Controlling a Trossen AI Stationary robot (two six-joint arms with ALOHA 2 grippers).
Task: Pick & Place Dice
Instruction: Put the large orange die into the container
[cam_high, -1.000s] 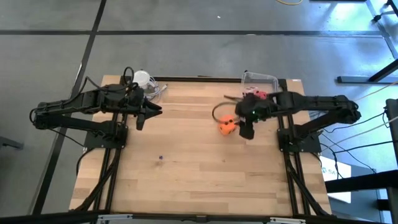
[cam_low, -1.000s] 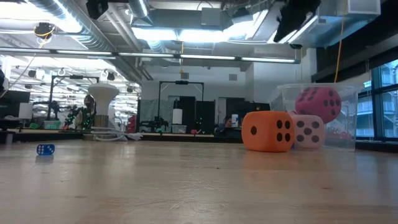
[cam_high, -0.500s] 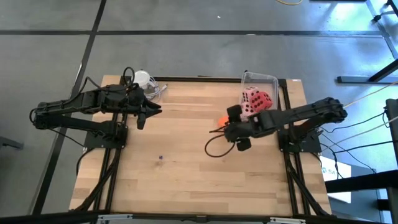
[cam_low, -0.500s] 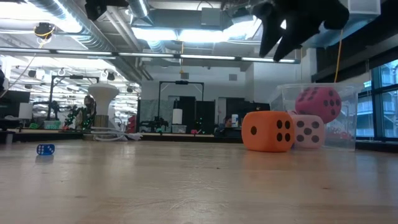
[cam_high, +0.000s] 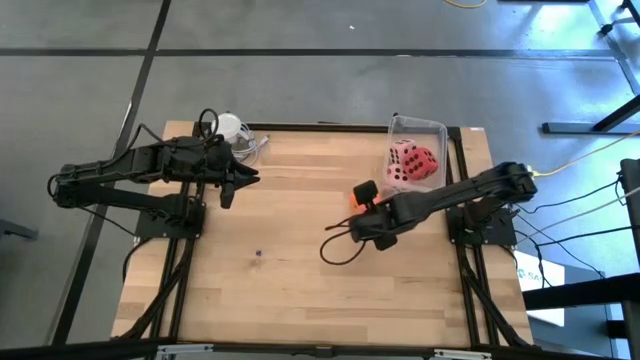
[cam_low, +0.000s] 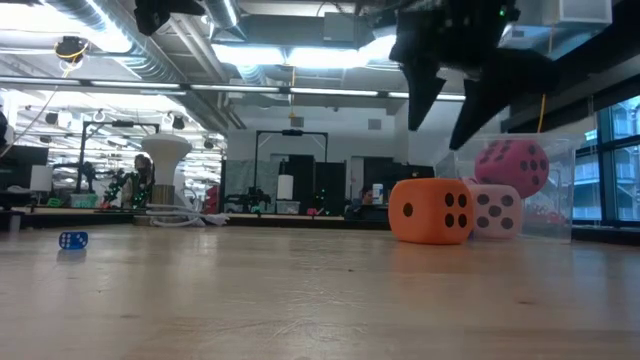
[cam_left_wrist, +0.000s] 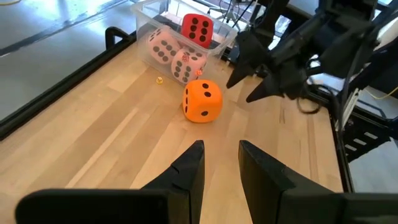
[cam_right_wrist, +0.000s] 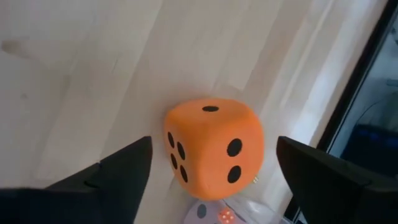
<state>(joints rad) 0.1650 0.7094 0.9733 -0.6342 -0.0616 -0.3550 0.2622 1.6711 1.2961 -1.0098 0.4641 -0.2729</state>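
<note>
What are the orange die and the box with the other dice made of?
The orange die looks like soft foam or plush: matte, with rounded corners and dark pips. The box looks like clear hard plastic, since the dice inside show through its glossy walls.

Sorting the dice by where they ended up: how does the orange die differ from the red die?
The orange die sits alone on the bare wood table; the red die rests in the clear bin, on top of pale pink dice. The orange die lies under the open right pincer, with a finger on either side; nothing is near the red die. Both are soft-looking cubes with dark pips.
</note>
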